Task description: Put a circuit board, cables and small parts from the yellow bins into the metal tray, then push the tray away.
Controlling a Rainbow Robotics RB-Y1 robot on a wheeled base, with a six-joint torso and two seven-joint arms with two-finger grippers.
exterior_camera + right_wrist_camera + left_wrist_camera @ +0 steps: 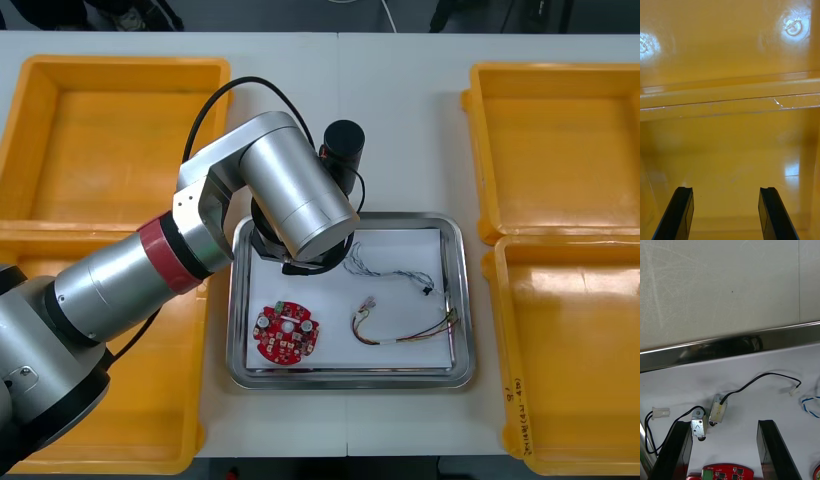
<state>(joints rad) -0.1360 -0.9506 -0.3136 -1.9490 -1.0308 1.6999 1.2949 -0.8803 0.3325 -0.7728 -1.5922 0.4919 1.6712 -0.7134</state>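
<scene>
The metal tray (452, 300), white inside, sits at the table's middle. In it lie a round red circuit board (286, 333), a twisted blue and white cable (390, 268) and a red and yellow cable (405, 325). My left arm (300, 200) reaches over the tray's far left corner. My left gripper (724, 423) hangs open just above the tray floor. Two small metal parts (718, 410) (699, 426) with black leads lie by its fingertips, and the board's edge (728, 471) lies nearer between the fingers. My right gripper (726, 189) is open over an orange bin (730, 150), holding nothing.
Yellow bins stand at the far left (120, 130), far right (555, 150) and near right (570, 350); my left arm covers much of the near left bin (150, 440). The tray's shiny far rim (733, 347) lies ahead of the left fingers, with bare table (722, 285) beyond.
</scene>
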